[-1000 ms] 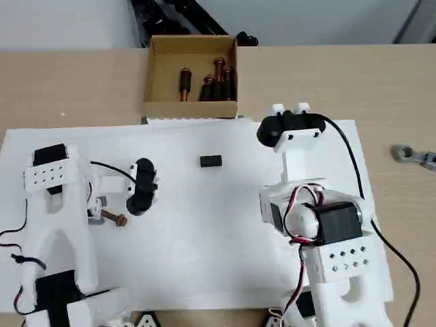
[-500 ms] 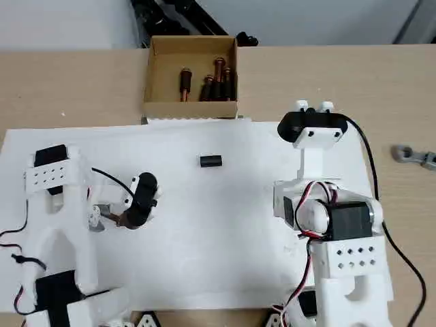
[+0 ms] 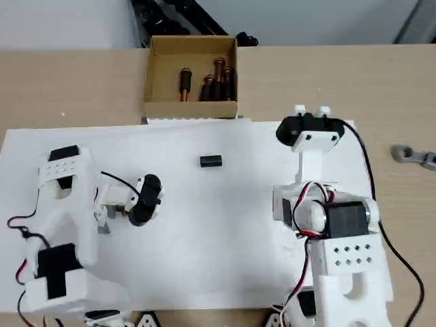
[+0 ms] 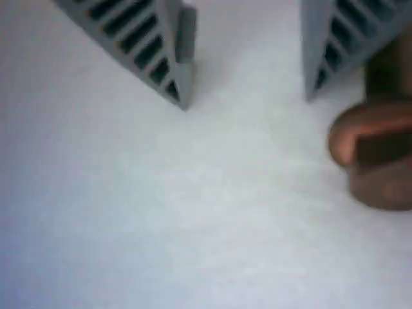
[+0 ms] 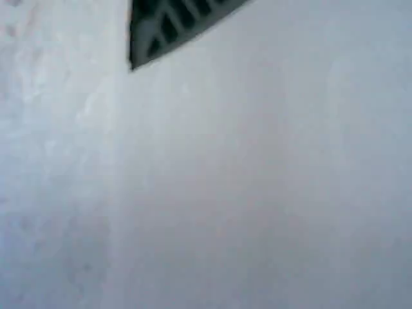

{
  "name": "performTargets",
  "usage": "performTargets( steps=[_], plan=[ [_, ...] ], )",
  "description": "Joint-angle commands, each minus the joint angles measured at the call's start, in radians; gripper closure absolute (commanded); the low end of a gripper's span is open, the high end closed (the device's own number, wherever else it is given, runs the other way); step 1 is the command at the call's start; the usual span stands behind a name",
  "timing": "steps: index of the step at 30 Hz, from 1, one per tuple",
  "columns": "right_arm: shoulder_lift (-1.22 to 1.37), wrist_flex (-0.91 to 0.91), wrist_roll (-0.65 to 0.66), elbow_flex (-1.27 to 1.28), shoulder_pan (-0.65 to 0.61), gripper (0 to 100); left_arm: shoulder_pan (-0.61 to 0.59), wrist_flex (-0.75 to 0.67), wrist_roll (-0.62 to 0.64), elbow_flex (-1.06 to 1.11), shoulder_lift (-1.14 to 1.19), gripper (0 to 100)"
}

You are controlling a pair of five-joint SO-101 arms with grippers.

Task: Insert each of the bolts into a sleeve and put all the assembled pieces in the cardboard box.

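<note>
A copper bolt [image 3: 121, 212] lies on the white sheet at the left, its head [image 4: 373, 158] close up in the left wrist view. My left gripper [image 3: 107, 214] is down at the sheet beside it, open [image 4: 248, 96]; the bolt head sits outside the gap, against the outer side of one fingertip [image 4: 318, 80]. A black sleeve [image 3: 210, 161] lies alone mid-sheet. The cardboard box [image 3: 157, 75] at the back holds several assembled pieces [image 3: 211, 83]. My right gripper [image 3: 310, 112] hovers near the sheet's far right edge, over bare paper, holding nothing that I can see.
The white paper sheet [image 3: 225, 231] covers most of the table. A metal wrench [image 3: 409, 154] lies on the wood at the far right. Dark objects [image 3: 163, 17] sit behind the box. Both arm bases stand at the near edge.
My left arm has shifted and its gripper has dropped onto the sheet at the bolt. My right arm swung to the right, away from the box, then settled.
</note>
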Motion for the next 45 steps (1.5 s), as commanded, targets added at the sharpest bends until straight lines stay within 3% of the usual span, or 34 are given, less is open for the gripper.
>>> performTargets(
  steps=[1,13,21,31,42,45],
  plan=[
    [-0.013,-0.005,-0.008,-0.003,0.008,76.4,0.043,-0.012,0.04,-0.068,0.04,89],
    [-0.016,-0.005,-0.008,0.002,0.01,76.4,0.049,0.321,0.051,-0.452,0.043,89],
    [-0.016,-0.005,-0.008,0.002,0.01,76.4,0.061,0.313,0.051,-0.473,0.06,89],
    [-0.016,-0.005,-0.008,0.002,0.01,76.4,0.083,0.18,0.089,-0.456,0.256,89],
    [-0.012,-0.007,-0.008,0.002,0.01,76.4,0.107,0.173,0.098,-0.455,0.365,90],
    [-0.016,-0.007,-0.008,0.002,0.01,76.4,0.129,0.173,0.129,-0.461,0.384,94]
  ],
)
